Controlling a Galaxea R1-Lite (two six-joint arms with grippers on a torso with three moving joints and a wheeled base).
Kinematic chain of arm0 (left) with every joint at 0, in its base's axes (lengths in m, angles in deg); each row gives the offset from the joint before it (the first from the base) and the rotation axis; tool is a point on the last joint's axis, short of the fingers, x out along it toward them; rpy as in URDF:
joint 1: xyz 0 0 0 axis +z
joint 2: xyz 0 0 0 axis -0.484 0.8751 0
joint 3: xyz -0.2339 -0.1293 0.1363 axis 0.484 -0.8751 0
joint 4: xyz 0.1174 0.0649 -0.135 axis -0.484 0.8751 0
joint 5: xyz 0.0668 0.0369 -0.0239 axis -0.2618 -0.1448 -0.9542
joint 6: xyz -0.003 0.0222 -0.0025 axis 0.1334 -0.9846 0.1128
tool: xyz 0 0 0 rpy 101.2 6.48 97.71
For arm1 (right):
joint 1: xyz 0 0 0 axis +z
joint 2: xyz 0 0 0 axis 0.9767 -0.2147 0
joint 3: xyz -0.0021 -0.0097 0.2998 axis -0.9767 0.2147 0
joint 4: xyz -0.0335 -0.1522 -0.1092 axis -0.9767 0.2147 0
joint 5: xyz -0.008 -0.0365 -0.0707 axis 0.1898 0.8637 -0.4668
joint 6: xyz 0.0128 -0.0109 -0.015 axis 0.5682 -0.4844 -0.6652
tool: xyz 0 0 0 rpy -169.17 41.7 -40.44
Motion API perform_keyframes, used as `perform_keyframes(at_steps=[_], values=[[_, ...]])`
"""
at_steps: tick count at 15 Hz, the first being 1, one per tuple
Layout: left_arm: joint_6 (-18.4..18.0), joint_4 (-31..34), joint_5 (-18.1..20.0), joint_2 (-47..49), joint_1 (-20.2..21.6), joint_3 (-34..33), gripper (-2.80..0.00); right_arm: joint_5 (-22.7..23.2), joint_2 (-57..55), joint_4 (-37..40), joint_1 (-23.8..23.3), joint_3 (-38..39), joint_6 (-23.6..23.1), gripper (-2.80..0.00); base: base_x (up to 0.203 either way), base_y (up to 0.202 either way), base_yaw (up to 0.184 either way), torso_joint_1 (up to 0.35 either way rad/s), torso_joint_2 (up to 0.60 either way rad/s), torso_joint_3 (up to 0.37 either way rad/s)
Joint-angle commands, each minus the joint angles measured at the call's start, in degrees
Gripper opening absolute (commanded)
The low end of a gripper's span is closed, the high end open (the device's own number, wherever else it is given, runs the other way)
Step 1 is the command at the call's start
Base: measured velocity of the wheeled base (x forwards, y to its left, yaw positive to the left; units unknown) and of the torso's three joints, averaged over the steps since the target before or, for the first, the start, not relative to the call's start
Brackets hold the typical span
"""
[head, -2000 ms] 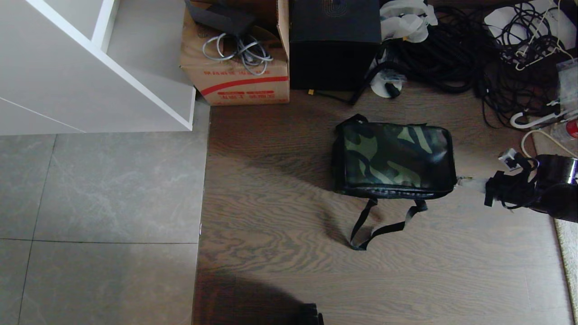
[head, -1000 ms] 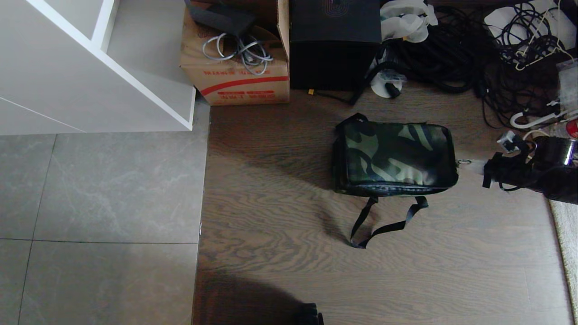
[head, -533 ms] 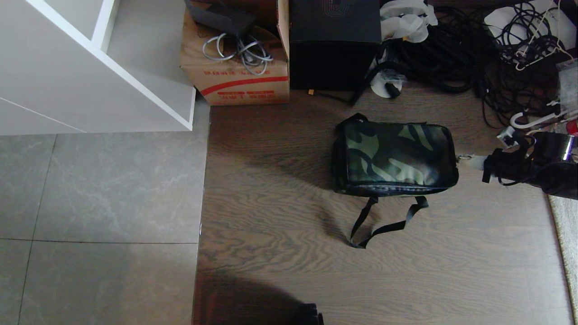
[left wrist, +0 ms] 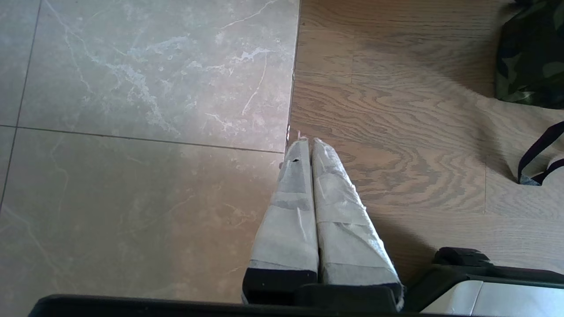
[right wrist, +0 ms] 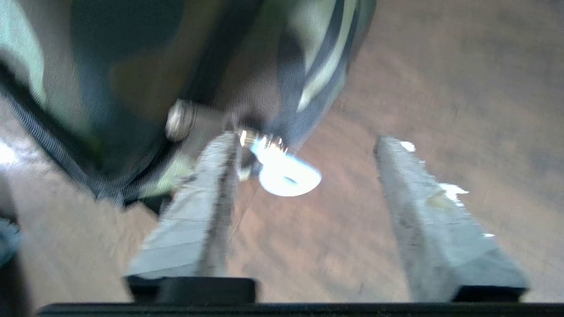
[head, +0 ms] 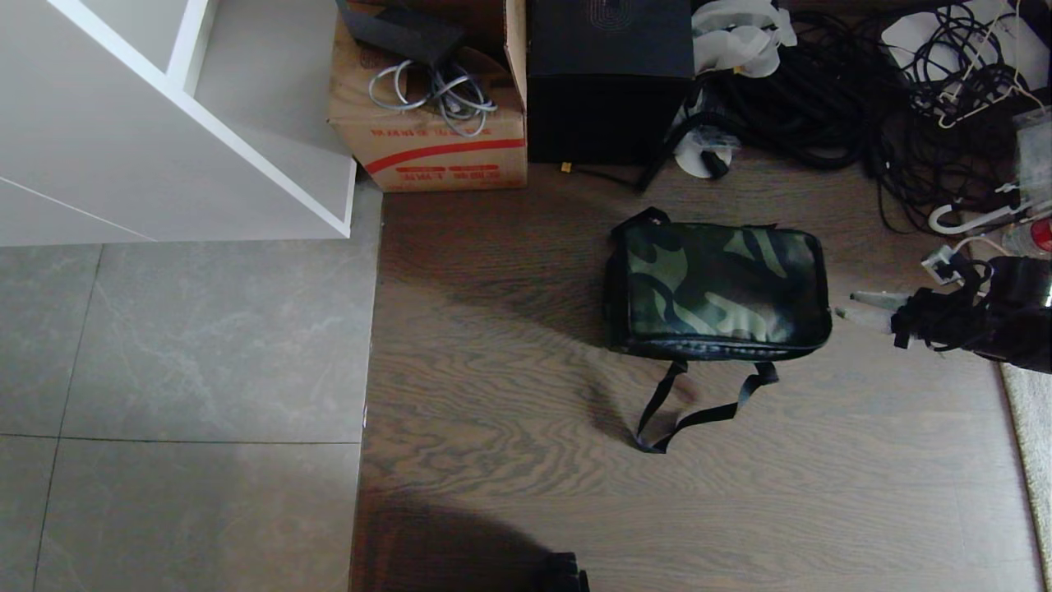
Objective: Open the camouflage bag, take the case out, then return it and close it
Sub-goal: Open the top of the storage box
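The camouflage bag (head: 723, 288) lies closed on the wooden floor, its black strap (head: 699, 407) trailing toward me. My right gripper (head: 851, 306) sits just off the bag's right end and is open. In the right wrist view the shiny zipper pull (right wrist: 286, 174) hangs off the bag (right wrist: 132, 66) between the spread fingers of the gripper (right wrist: 306, 141), close to one finger (right wrist: 202, 207) and not clamped. The case is in view. My left gripper (left wrist: 307, 143) is shut on nothing, parked over the seam between tile and wood, far from the bag (left wrist: 533, 57).
Behind the bag stand a brown cardboard box (head: 436, 123) with a red stripe and a tall black cube box (head: 608, 82). A tangle of black cables (head: 863, 90) fills the back right. A white cabinet (head: 164, 131) is at the left, a pale rug edge (head: 1031, 444) at the right.
The right gripper, shut at the bag's right end in the earlier frames, has spread its fingers and the zipper pull now hangs free. The left arm has not moved.
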Motion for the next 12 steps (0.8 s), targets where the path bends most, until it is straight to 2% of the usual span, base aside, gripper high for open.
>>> perform_keyframes(at_steps=[1,3,5,7,10,11,12], values=[[0.0,0.0,0.0,0.0,0.0,-0.5,-2.80,0.2,2.6,1.4,-2.0,4.8,-1.5,0.00,0.000,0.000,0.000,0.000,0.00,0.000],[0.0,0.0,0.0,0.0,0.0,-0.5,-2.80,0.4,5.2,9.9,-2.8,6.7,-1.6,0.00,0.000,0.000,0.000,0.000,0.00,0.000],[0.0,0.0,0.0,0.0,0.0,-0.5,-2.80,0.3,9.0,22.2,-3.1,7.3,2.6,0.00,0.000,0.000,0.000,0.000,0.00,0.000],[0.0,0.0,0.0,0.0,0.0,-0.5,-2.80,0.0,13.0,32.9,-3.0,6.6,14.6,0.00,0.000,0.000,0.000,0.000,0.00,0.000],[0.0,0.0,0.0,0.0,0.0,-0.5,-2.80,-1.8,16.6,37.5,-2.3,4.2,39.0,0.00,0.000,0.000,0.000,0.000,0.00,0.000],[0.0,0.0,0.0,0.0,0.0,-0.5,-2.80,-4.8,17.1,37.8,-1.6,2.3,47.4,0.00,0.000,0.000,0.000,0.000,0.00,0.000],[0.0,0.0,0.0,0.0,0.0,-0.5,-2.80,-9.6,17.2,37.9,-0.5,0.0,53.5,0.00,0.000,0.000,0.000,0.000,0.00,0.000]])
